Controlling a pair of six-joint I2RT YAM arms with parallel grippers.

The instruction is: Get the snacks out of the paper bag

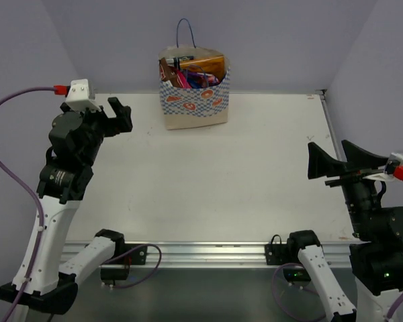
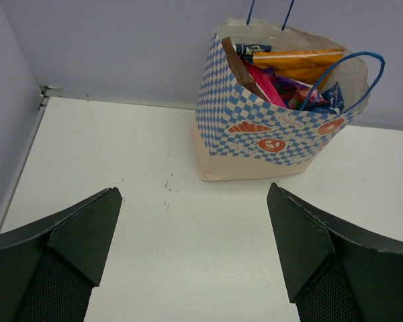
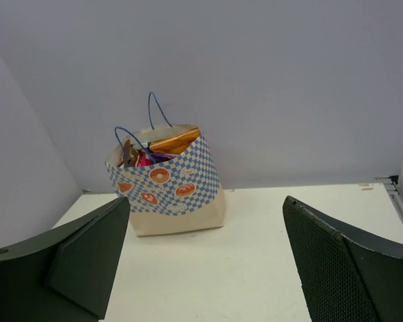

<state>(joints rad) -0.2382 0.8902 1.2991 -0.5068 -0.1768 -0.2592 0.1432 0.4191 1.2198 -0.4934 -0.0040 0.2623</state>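
Top view: you've got the paper bag upright at the far edge of the table, a bit left of ctr, close to the back wall. The snacks are all inside it, tops poking above the rim. The left gripper hangs over the far-left corner area, well apart from the bag. The right gripper sits by the right edge, approx mid-depth.

Left wrist view: fingers spread wide, released, w/ bare table btwn them. The bag is ahead and a little right. You can see an orange packet, a magenta one, a dark blue one and a brown edge in the opening.

Right wrist view: jaws also wide apart, released. The bag is far ahead, left of ctr, handles up, the orange packet on top.
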